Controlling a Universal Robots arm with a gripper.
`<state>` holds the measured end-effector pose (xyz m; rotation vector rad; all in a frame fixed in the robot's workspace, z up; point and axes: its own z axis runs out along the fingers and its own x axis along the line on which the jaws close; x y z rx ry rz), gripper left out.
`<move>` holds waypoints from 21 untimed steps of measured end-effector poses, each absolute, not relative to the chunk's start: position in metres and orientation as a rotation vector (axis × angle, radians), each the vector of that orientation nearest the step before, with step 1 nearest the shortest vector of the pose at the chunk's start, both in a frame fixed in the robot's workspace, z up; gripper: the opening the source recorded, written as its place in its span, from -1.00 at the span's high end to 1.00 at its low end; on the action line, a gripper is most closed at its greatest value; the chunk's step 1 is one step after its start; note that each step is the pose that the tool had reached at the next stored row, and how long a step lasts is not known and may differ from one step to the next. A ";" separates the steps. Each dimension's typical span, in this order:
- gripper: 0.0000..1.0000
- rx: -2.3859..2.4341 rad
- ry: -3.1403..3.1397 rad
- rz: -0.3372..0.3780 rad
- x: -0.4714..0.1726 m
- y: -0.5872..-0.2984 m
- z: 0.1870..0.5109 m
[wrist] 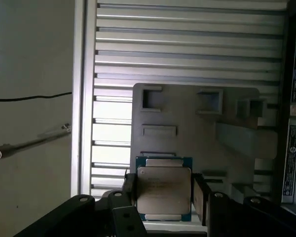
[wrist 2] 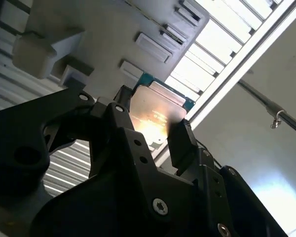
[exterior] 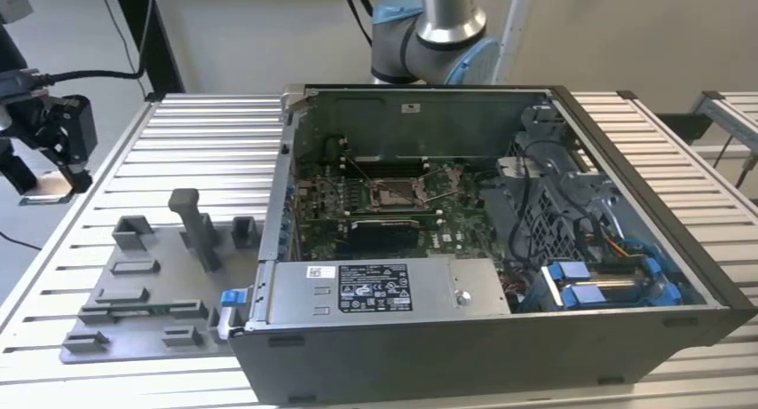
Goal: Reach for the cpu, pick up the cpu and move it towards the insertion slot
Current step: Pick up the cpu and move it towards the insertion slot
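Exterior cam sits high and well back, looking down over the slatted worktop (exterior: 201,134) into the open computer case (exterior: 474,249), with the arm base (exterior: 432,36) on the far side. The 2 wrist cams ride close behind the hand (wrist: 164,193) and look out along its fingers. The first wrist view is fairly square-on, the second steeply slanted. Both share the cpu (wrist: 164,177), and all 3 catch the grey fixture plate (wrist: 197,128).

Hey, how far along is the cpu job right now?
Done: reach and pickup; the claw is shut on the cpu. In hand: it holds the cpu off the table's edge at the exterior view's left. Left: the insertion slot inside the computer case is far away.
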<state>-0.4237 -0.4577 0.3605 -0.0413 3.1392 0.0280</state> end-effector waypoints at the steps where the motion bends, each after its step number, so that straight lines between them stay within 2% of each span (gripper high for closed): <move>1: 1.00 -0.041 3.139 0.028 -0.424 -0.458 0.363; 15: 1.00 -0.041 3.139 0.011 -0.424 -0.457 0.402; 21: 1.00 -0.041 3.139 0.004 -0.424 -0.456 0.405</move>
